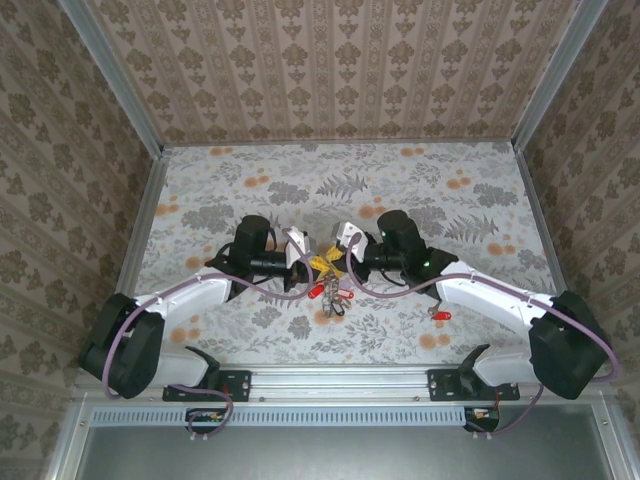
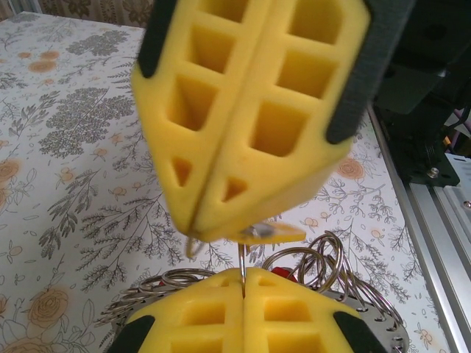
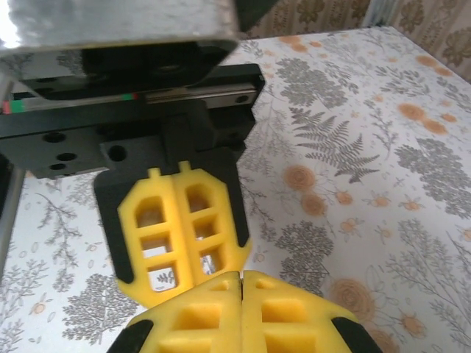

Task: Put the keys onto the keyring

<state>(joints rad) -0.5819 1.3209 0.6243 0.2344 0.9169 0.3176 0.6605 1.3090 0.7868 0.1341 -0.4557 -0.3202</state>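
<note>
Noted left arm (image 1: 200,295) and right arm (image 1: 490,295): white moulded link shells, black cylindrical joint housings, black shoulder blocks. A lilac cable (image 1: 180,287) ran along each. A small green light (image 1: 428,265) glowed on the right wrist. The left gripper (image 2: 243,278) and right gripper (image 3: 241,279) had yellow lattice-cut finger pads, black-backed. The black wrist plate (image 3: 73,147) showed screw holes and red-green marks.
</note>
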